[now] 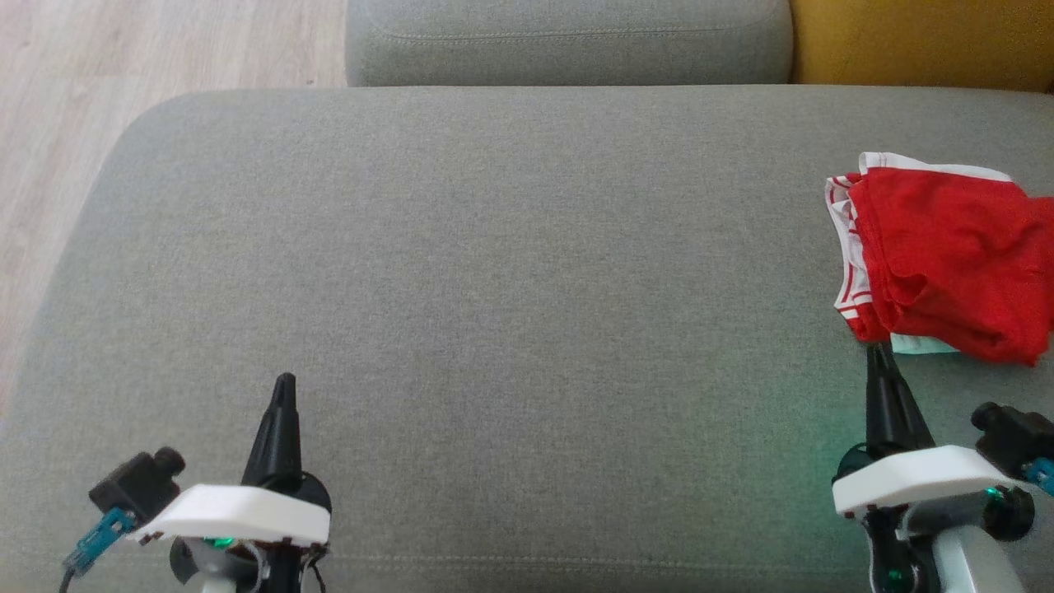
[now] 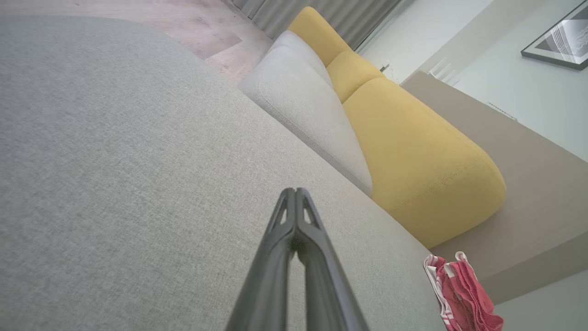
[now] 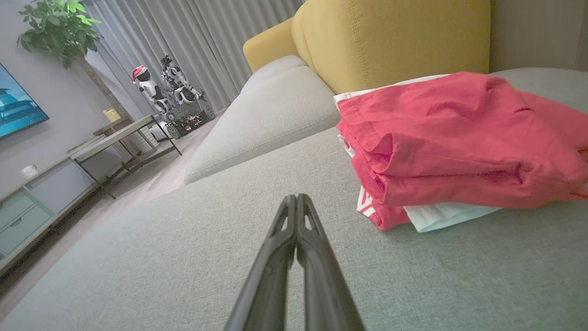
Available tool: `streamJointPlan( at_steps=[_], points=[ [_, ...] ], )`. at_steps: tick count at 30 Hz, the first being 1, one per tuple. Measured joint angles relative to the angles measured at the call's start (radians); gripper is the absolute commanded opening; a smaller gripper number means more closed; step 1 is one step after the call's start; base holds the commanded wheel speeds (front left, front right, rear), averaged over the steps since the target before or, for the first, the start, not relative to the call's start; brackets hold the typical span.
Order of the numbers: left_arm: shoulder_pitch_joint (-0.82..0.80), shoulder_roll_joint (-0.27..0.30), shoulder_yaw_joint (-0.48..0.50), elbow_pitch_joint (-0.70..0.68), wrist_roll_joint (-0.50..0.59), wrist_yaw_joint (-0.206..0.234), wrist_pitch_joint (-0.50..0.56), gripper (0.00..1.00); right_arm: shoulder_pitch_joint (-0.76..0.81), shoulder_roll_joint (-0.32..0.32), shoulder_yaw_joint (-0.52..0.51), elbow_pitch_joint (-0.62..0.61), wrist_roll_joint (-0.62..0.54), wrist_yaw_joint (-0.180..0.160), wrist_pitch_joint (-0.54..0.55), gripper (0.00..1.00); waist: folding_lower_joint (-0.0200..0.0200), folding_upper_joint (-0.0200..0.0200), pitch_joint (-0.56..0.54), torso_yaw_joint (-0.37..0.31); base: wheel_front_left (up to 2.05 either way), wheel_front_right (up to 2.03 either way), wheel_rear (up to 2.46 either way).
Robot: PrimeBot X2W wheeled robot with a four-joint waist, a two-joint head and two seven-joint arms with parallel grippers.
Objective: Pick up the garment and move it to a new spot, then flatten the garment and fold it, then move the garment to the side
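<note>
Your left end effector (image 1: 284, 383): closed, empty, over the grey woven-fabric sofa seat (image 1: 494, 272). Right end effector (image 1: 879, 352): closed, empty, tips just short of the folded red cloth garment with white trim (image 1: 947, 255), lying at the seat's far right.

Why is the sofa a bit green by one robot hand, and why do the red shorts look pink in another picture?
Head view: a green glow tints the grey cushion beside the right gripper, likely from the small green light on its wrist. Right wrist view: the garment looks paler, pinkish; that camera renders colour differently.
</note>
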Motion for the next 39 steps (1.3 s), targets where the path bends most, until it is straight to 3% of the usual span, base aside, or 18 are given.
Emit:
streamJointPlan(
  at_steps=[39],
  points=[
    [-0.027, 0.004, 0.064, 0.033, -0.358, -0.019, 0.103, 0.0, -0.012, 0.0, -0.036, -0.002, 0.49, 0.0, 0.095, 0.0, 0.0001, 0.0, -0.014, -0.029, 0.0, 0.0, 0.0]
  ],
)
